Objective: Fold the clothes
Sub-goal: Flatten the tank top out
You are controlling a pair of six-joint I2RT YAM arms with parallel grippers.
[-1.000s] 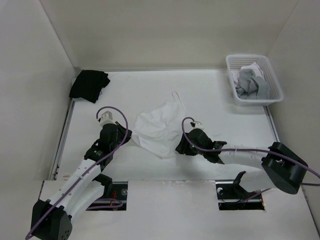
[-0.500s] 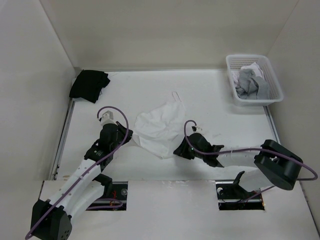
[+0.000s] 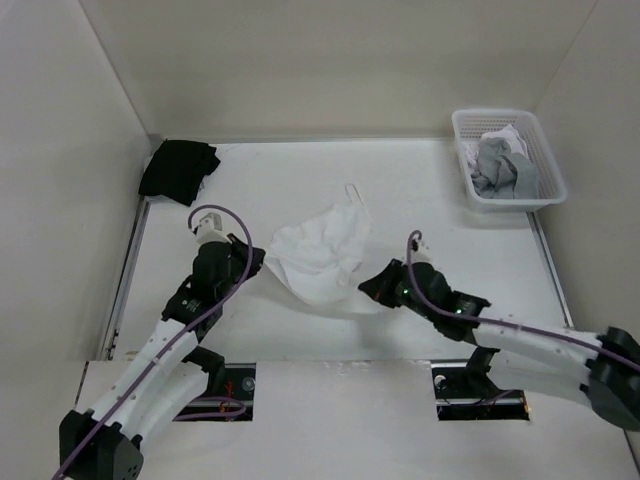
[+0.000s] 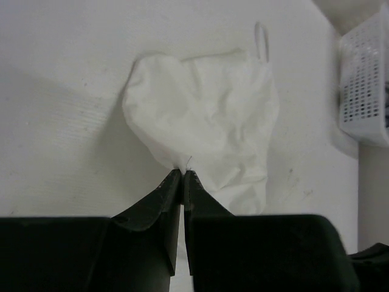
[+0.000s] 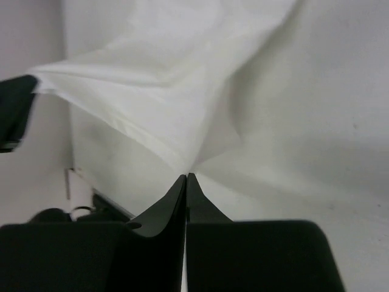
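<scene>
Left gripper (image 4: 183,173): jaws closed on a small pinch of the top (image 3: 318,250) at its 8 o'clock edge. The top is thin, soft, white and crumpled, with narrow straps at 12 o'clock, and lies mid-table (image 3: 250,180). Right gripper (image 5: 186,176): jaws clamped on the 4 o'clock hem. Such slight bites may slip under an uneven pull, bunching the fabric.

top (image 3: 318,252) — plain white | basket (image 3: 512,203) — white | bundle (image 3: 500,170) inside, apparently grey | garment (image 3: 178,168) black
</scene>
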